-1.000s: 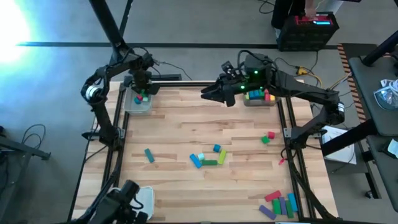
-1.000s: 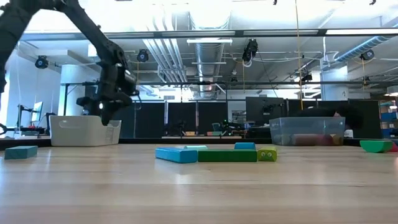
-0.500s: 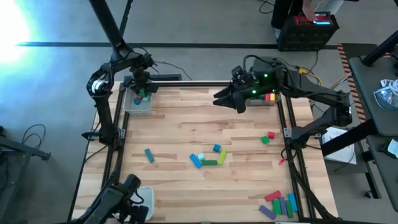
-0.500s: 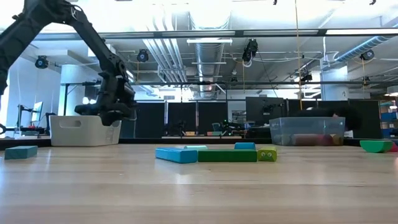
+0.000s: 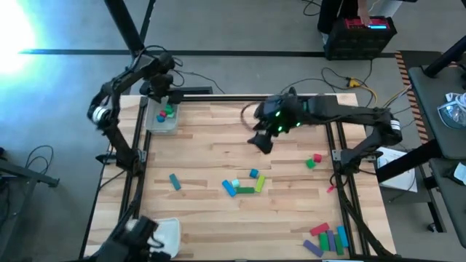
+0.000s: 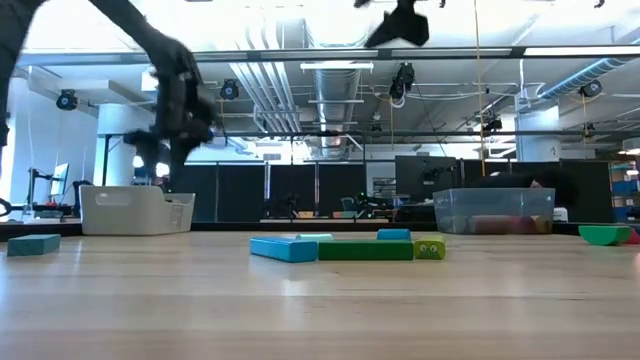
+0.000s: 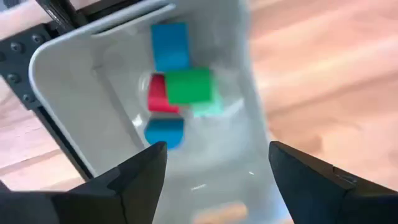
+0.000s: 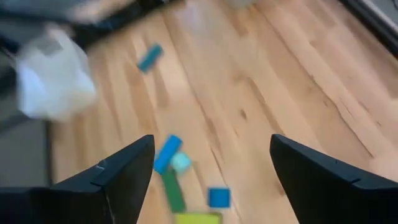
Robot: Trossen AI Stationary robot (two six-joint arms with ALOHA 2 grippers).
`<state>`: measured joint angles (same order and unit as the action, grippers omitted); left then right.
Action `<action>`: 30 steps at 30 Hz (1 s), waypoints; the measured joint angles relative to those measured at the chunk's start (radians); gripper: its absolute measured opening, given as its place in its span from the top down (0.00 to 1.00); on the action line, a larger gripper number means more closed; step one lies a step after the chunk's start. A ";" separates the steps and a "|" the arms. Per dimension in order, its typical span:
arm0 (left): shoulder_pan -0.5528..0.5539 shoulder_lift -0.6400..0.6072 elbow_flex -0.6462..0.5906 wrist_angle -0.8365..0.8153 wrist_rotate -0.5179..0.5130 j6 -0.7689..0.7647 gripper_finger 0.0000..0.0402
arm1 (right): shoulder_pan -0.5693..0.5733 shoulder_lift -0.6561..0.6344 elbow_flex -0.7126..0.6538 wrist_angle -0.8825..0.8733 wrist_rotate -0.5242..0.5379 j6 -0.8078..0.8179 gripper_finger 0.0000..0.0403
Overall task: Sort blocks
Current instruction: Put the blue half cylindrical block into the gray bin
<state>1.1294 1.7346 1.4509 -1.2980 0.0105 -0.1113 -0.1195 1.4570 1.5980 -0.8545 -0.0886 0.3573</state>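
Observation:
My left gripper [image 5: 159, 92] hangs open over the grey tray [image 5: 151, 122] at the far left. A blue block [image 7: 170, 46], a green one [image 7: 189, 86], a red one [image 7: 158, 96] and a second blue one [image 7: 165, 132] lie in that tray. My right gripper [image 5: 259, 142] hovers open above the table's middle, nothing between its fingers. Below it a blue bar [image 8: 166, 153], a green bar [image 8: 172, 190], a blue cube [image 8: 218, 197] and a teal block [image 8: 181, 162] lie in a loose cluster [image 5: 244, 185] on the wood.
A teal bar [image 5: 175, 181] lies alone to the left. A red and a green block [image 5: 313, 161] sit near the right rail, with several bars [image 5: 326, 239] at the near right corner. A white tray [image 5: 166, 231] stands near left and a clear tray [image 6: 495, 212] far right.
My right gripper has swung from the far right tray out over the table, toward the near edge and the block cluster. My left gripper has risen from just over the grey tray and drawn back a little toward the far edge.

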 joint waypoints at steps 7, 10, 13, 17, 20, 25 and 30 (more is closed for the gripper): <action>-0.238 -0.347 -0.154 0.092 0.005 0.016 0.33 | 0.109 0.079 -0.161 0.002 0.037 -0.020 0.24; -0.405 -0.504 -0.254 0.191 0.009 -0.033 0.33 | 0.161 0.118 -0.232 -0.001 0.075 -0.133 0.25; -0.594 -0.642 -0.361 0.326 0.004 -0.130 0.33 | 0.224 0.165 -0.272 -0.009 0.111 -0.386 0.28; -0.839 -0.792 -0.484 0.503 -0.096 -0.293 0.33 | 0.250 0.255 -0.253 -0.033 0.107 -0.555 0.31; -1.008 -0.873 -0.548 0.582 -0.197 -0.408 0.33 | 0.241 0.323 -0.201 -0.070 0.114 -0.693 0.36; -1.255 -0.951 -0.602 0.599 -0.327 -0.609 0.34 | 0.222 0.429 -0.140 -0.080 0.107 -0.879 0.43; -1.426 -0.968 -0.605 0.578 -0.415 -0.760 0.35 | 0.216 0.505 -0.125 -0.080 0.130 -1.014 0.47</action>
<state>-0.2971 0.7666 0.8459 -0.7196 -0.4045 -0.8711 0.0962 1.9617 1.4734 -0.9347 0.0414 -0.6566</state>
